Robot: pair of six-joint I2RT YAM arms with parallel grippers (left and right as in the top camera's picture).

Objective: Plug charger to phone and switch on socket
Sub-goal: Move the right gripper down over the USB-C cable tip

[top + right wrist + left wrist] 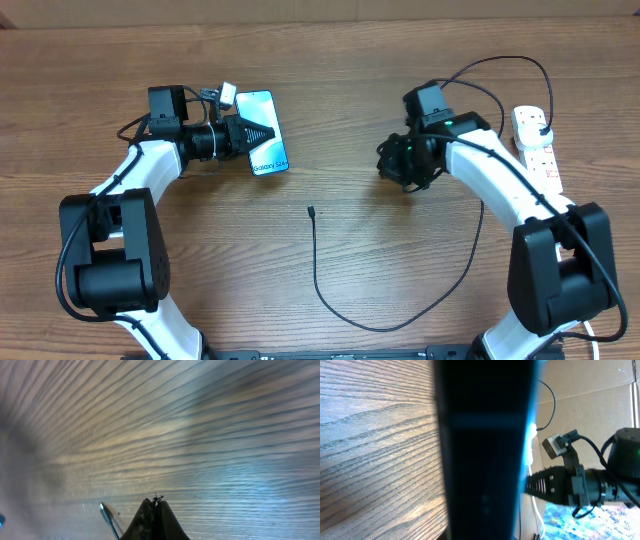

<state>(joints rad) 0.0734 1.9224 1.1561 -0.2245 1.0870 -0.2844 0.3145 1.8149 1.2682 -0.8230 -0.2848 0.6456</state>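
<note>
The phone (264, 140), with its light blue screen and dark text, is at the left of the table, and my left gripper (256, 133) is shut on its middle from the left. In the left wrist view its dark body (485, 450) fills the centre. The charger's black cable (325, 290) loops across the front of the table. Its small connector tip (311, 210) lies free on the wood, and its plug (541, 127) sits in the white socket strip (537, 155) at the far right. My right gripper (393, 165) hovers right of centre, shut on nothing (156, 504).
The wooden table (330, 90) ends at its far edge near the top of the overhead view. The strip's thick white cord (592, 335) runs off at the front right. My right arm (585, 482) shows beyond the phone in the left wrist view.
</note>
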